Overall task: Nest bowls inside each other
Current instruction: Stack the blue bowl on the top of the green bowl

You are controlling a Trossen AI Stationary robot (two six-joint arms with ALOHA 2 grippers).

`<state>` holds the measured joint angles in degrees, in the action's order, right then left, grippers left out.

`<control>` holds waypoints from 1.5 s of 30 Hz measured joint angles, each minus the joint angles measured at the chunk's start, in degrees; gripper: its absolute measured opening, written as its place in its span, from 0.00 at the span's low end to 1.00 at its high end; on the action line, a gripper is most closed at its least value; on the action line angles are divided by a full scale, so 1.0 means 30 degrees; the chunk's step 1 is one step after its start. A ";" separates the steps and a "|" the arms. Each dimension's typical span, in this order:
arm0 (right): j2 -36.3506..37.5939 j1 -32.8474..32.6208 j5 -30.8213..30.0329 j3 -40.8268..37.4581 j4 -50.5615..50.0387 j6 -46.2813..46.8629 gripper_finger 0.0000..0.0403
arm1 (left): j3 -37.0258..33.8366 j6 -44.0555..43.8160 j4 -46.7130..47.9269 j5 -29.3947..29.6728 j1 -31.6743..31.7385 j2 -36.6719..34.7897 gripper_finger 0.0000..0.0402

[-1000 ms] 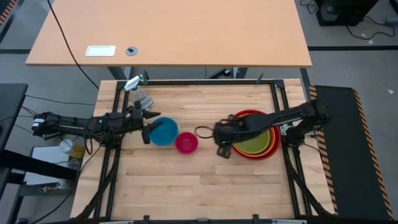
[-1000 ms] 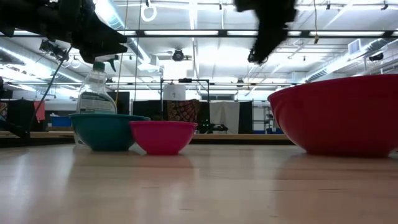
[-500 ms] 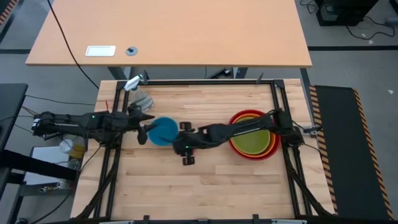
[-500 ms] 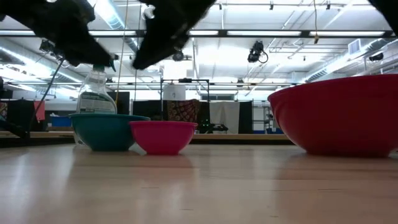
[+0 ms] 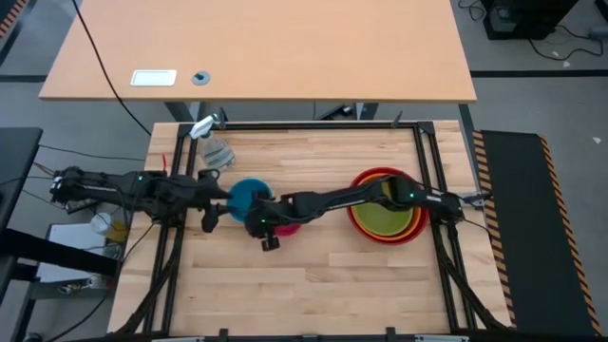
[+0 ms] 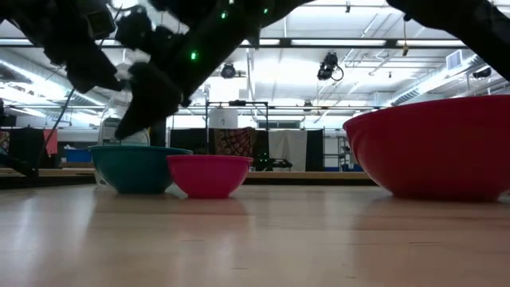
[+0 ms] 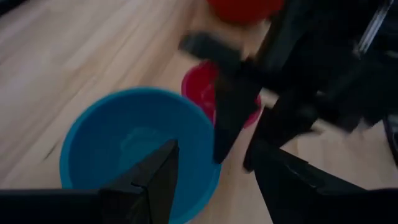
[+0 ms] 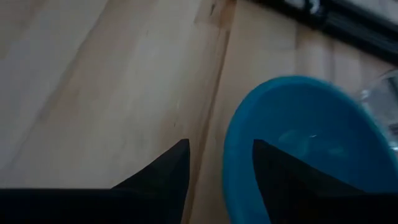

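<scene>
The blue bowl rests on its base at the table's left middle. Just to its right the pink bowl stands, mostly covered by my right arm in the high view. The red bowl at the right holds the orange bowl and the green bowl. My right gripper is open and slants down at the blue bowl's near rim, with no contact showing. My left gripper is open, just left of the blue bowl.
A clear spray bottle stands beyond the blue bowl near the far left corner. A black frame borders the table. My right arm stretches across the middle of the table, over the pink bowl. Bare wood lies toward the near edge.
My right gripper has swept from above the red bowl stack toward the table's left and down, passing over the pink bowl to the blue bowl's near rim, rolling as it went. My left gripper has tipped downward beside the blue bowl. The bowls have not moved.
</scene>
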<state>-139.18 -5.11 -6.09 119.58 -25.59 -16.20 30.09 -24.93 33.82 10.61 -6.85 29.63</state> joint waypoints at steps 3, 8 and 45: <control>-0.0440 0.0090 0.0196 0.0103 -0.0091 -0.0020 0.45 | 0.0000 0.0066 -0.0914 0.0072 -0.0235 -0.0002 0.52; -0.0471 0.0258 -0.1062 0.0106 -0.0624 0.0004 0.44 | 0.0000 0.0850 -0.1987 0.0079 -0.0306 -0.0016 0.52; 0.4936 -0.0740 -1.2053 0.0121 -1.5104 0.6331 0.07 | -0.0015 0.2726 -0.5182 0.7799 -0.0277 0.0039 0.52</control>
<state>-124.37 -7.33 -42.25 119.94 -70.90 2.79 30.04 -16.75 18.27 34.01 -7.68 29.75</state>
